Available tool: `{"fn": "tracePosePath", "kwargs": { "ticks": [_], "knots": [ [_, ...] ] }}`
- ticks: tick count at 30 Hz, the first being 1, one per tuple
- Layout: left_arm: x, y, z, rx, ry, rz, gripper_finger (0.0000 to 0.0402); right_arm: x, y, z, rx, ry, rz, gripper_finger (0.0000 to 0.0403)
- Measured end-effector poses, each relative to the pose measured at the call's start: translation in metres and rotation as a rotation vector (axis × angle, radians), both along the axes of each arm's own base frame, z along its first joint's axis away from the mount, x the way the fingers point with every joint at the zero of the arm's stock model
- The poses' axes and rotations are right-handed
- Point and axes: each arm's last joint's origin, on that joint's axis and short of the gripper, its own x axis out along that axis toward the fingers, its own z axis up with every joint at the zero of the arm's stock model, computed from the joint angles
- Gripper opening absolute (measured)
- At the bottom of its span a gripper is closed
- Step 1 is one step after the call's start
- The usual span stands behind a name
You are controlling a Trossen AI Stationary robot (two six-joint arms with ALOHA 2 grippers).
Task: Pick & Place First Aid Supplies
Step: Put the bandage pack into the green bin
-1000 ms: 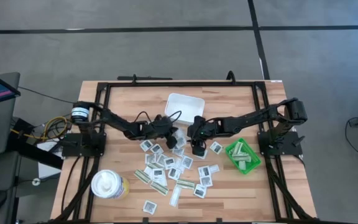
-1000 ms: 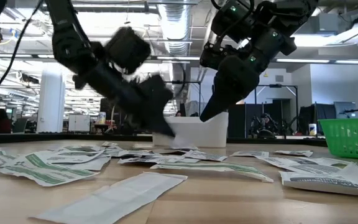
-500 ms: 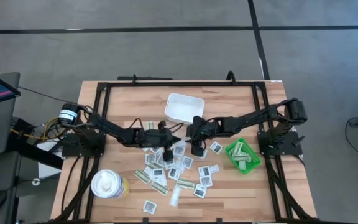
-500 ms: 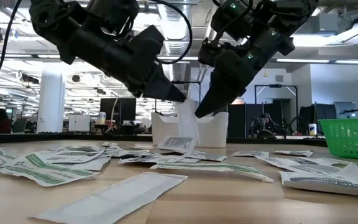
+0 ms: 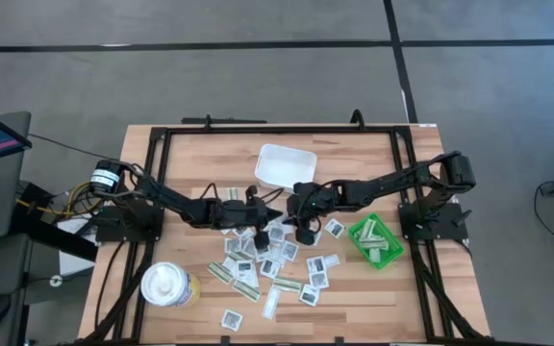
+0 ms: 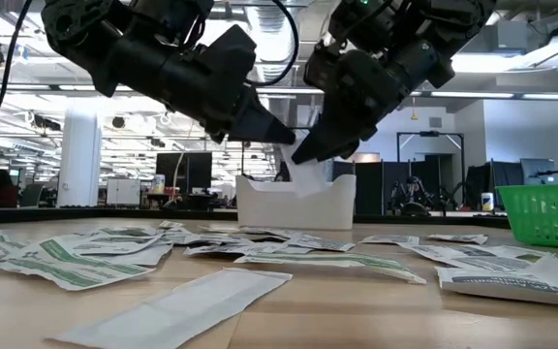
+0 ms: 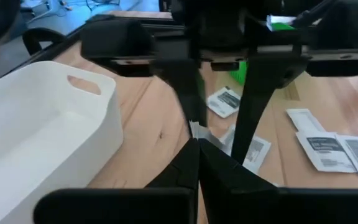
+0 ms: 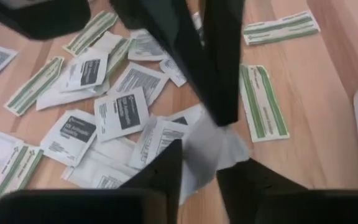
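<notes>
My left gripper (image 5: pixel 275 220) (image 6: pixel 287 142) is shut on one white packet (image 6: pixel 308 173) and holds it in the air over the pile, on the near side of the white tray (image 5: pixel 285 152). My right gripper (image 5: pixel 298 223) (image 8: pixel 201 168) is open and meets it tip to tip. Its fingers stand on either side of the packet's hanging part (image 8: pixel 213 146); whether they touch it does not show. The other supplies (image 5: pixel 267 264), square white packets and white-and-olive strips, lie flat on the wood. The green bin (image 5: pixel 376 242) holds a few strips. My left gripper pinches the white packet by its upper edge (image 8: pixel 219 127) between its two shut fingers (image 8: pixel 219 74). The fingers slant down from the table's left. The packet is lifted clear of the table and hangs below the fingertips.
The white tray (image 6: pixel 298 204) stands just beyond both grippers, toward the far edge. The green bin (image 6: pixel 550 213) sits at the right. A round white-and-yellow container (image 5: pixel 166 285) stands at the near left corner. Black frame rails run along the table's edges.
My left gripper came up from low over the pile with a white packet. The packet first hung with its lower edge near the table; now it is higher, between both grippers. My right gripper tipped slightly toward it.
</notes>
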Motion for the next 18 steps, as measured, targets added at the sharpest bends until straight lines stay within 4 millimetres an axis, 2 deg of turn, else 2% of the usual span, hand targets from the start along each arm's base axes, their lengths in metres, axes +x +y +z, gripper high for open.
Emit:
{"fn": "tracePosePath", "kwargs": {
  "ticks": [2,4,11,15,18],
  "knots": [
    [0.000,0.000,0.000,0.001,-0.004,0.007,0.0007,-0.001,0.000,-0.001,-0.001,0.009,0.002,0.0026],
    [0.000,0.000,0.000,0.002,-0.005,0.008,0.0010,-0.001,0.000,-0.002,-0.001,0.022,0.001,0.0009],
    [0.000,0.001,0.001,0.006,-0.008,0.041,0.0028,-0.018,0.001,-0.001,0.021,0.173,-0.055,0.0004],
    [0.000,0.002,0.001,0.012,-0.009,0.073,0.0048,-0.037,0.005,0.018,-0.084,0.225,-0.175,0.0002],
    [0.000,0.004,0.001,0.012,-0.008,0.081,0.0062,-0.061,0.011,0.034,-0.135,0.301,-0.285,0.0001]
  ]
}}
